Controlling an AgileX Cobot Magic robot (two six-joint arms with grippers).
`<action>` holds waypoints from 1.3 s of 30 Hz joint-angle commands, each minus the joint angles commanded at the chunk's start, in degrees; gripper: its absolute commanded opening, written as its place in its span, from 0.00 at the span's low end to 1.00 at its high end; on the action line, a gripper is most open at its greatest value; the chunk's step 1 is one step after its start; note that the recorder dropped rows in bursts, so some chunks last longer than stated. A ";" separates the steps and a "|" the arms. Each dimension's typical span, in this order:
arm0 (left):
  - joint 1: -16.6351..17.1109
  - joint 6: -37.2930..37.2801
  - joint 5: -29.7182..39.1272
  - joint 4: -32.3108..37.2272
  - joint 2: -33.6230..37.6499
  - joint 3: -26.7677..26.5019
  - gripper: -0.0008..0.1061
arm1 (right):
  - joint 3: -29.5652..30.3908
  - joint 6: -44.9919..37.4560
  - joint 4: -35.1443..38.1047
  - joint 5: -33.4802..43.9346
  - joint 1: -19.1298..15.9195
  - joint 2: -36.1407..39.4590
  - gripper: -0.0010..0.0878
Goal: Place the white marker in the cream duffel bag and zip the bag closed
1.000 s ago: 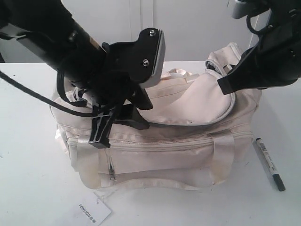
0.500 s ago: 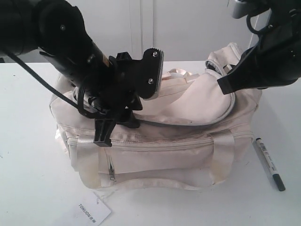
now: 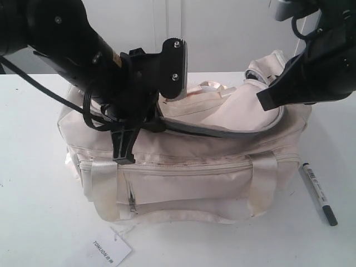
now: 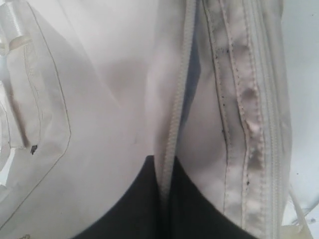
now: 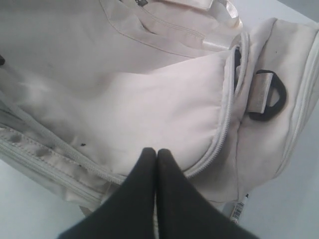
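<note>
The cream duffel bag (image 3: 189,178) sits soft and slumped. Its top flap (image 5: 149,109) is partly unzipped, just under the right pincer (image 5: 156,150), whose fingers are pressed together and empty. The left pincer (image 4: 163,167) is clamped on the bag's zipper edge (image 4: 174,99) (dark specks dot the seam alongside). The white marker (image 3: 318,192) lies on the table (image 3: 33,211), well apart from both pincers.

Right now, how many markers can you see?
1. The white marker lies on the table, to the right of the cream duffel bag in the exterior view. Any inside the bag would be hidden.
</note>
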 joint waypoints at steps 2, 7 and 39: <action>0.00 -1.19 -0.80 0.00 0.00 0.00 0.01 | 0.00 0.00 0.00 0.00 0.00 0.00 0.01; 0.00 -6.21 -3.50 0.00 0.00 0.00 0.01 | 0.00 0.00 0.00 0.00 0.00 0.00 0.01; 1.45 -14.71 -3.53 -14.36 0.00 0.00 0.25 | 0.00 0.00 0.34 0.08 0.10 0.00 0.01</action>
